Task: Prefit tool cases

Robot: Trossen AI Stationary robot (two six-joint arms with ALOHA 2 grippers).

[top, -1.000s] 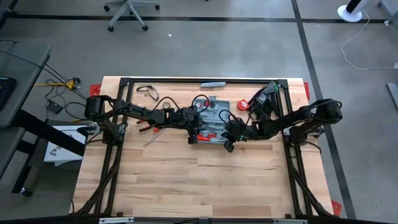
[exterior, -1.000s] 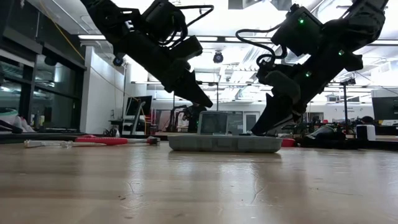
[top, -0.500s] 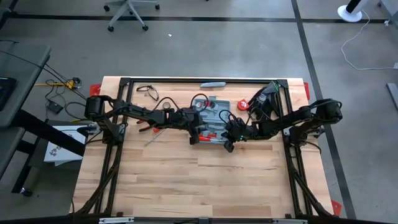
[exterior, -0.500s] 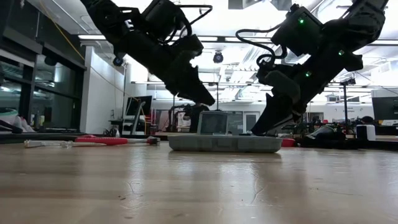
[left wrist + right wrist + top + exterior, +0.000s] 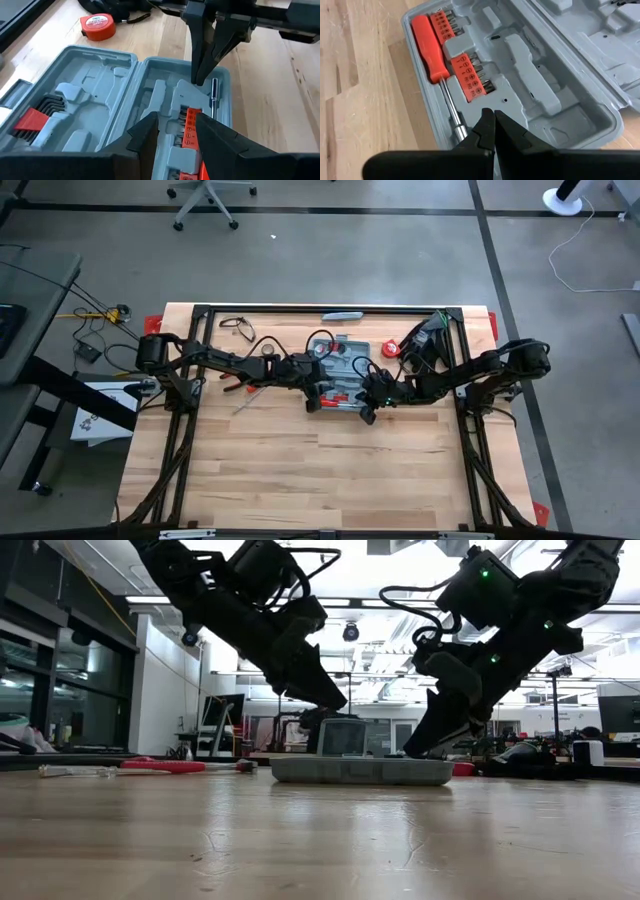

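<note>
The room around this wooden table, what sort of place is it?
Most likely a robotics lab or workshop. A butcher-block table carries two robot arms over an open tool case, office chairs stand on a bare floor marked with dark tape, and more benches show behind.

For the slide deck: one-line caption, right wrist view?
Shut right gripper poised over open tool case, beside red-handled screwdriver.

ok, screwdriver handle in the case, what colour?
Red-orange screwdriver handle; clearest in the right wrist view.
</note>
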